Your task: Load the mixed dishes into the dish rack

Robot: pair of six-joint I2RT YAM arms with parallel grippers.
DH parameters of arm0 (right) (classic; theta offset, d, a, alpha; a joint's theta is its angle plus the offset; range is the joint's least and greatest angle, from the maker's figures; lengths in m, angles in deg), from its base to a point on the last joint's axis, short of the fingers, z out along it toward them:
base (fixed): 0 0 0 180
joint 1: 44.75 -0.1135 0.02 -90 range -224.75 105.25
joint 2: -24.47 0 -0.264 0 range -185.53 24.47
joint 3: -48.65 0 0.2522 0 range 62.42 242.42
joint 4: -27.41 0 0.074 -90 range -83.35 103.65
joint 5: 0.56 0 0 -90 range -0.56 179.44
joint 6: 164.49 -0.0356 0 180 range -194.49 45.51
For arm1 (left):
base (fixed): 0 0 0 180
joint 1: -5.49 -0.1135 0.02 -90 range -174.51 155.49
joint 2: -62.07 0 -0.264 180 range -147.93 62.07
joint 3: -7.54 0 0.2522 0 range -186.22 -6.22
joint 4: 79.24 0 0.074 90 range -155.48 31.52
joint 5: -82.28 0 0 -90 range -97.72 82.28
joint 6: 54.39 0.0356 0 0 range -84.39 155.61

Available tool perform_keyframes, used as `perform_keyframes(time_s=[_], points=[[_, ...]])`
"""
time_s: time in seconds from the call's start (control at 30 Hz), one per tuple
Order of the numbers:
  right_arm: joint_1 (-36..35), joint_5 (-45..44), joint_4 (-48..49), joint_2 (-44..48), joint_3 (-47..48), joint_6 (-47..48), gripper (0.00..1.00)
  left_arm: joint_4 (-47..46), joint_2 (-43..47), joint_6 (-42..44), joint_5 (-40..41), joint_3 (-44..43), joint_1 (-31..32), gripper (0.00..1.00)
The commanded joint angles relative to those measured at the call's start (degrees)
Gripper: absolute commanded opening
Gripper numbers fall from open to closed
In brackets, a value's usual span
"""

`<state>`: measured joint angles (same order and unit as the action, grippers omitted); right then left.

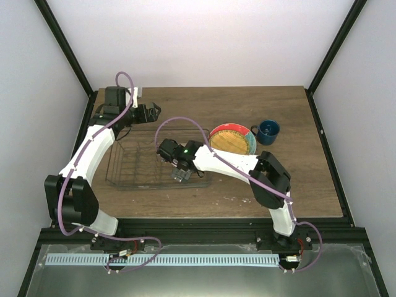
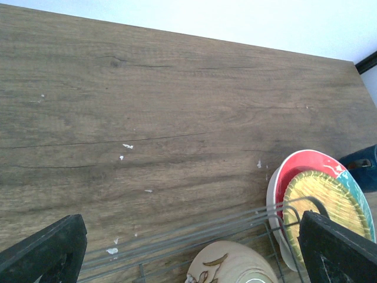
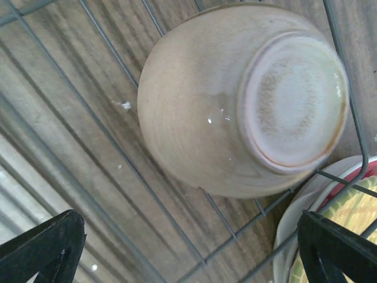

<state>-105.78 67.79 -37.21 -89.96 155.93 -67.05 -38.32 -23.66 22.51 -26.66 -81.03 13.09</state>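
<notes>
On the bench [image 1: 204, 99] the dish rack [image 1: 133, 167] sits left of centre, its long side running left to right. Just beside its right end lies the stack of plates [image 1: 234, 139], flat, with the yellow-orange grid plate [image 2: 321, 200] on top. The dark blue mug [image 1: 268, 129] stands just right of the stack. The small cream bowl [image 3: 235, 100] is inside the rack, foot up, at its right end. Our right claw [image 1: 179, 174] hangs spread wide directly over that bowl, gripping nothing, so the plates lie to its right and a little farther off. Our left claw [image 1: 151, 111], also spread and empty, hovers past the rack's far edge, left of the stack. We judge the right arm the nearer one for the plates.
</notes>
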Motion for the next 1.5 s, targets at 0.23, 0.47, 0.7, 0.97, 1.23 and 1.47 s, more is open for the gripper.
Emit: perform_keyframes(time_s=[0.23, 0.47, 0.7, 0.97, 1.23, 1.47], points=[[10.07, 9.59, 0.8, 9.09, 10.71, -8.31, 1.0, 0.34, -2.89, 1.06, -1.26, -3.45, 1.61, 1.0], [23.89, 11.15, -2.25, 9.47, 15.31, -15.19, 1.0, 2.99, -10.52, 3.13, 0.24, -13.27, 6.14, 1.0], [39.61, 14.17, -6.87, 6.19, 17.02, -24.05, 1.0, 8.74, -24.89, 4.55, -0.42, -29.03, 11.55, 1.0], [50.15, 14.4, -4.9, 7.55, 8.23, -27.01, 0.92, 11.92, -31.6, 4.61, -0.15, -38.05, 13.32, 1.0], [56.39, 10.39, -4.88, 6.02, 6.72, -26.48, 0.6, 14.06, -33.72, 5.93, 0.57, -39.76, 13.32, 1.0], [59.51, 10.3, -4.21, 3.81, 6.57, -26.21, 0.59, 14.91, -35.2, 6.27, 0.26, -40.95, 13.32, 1.0]])
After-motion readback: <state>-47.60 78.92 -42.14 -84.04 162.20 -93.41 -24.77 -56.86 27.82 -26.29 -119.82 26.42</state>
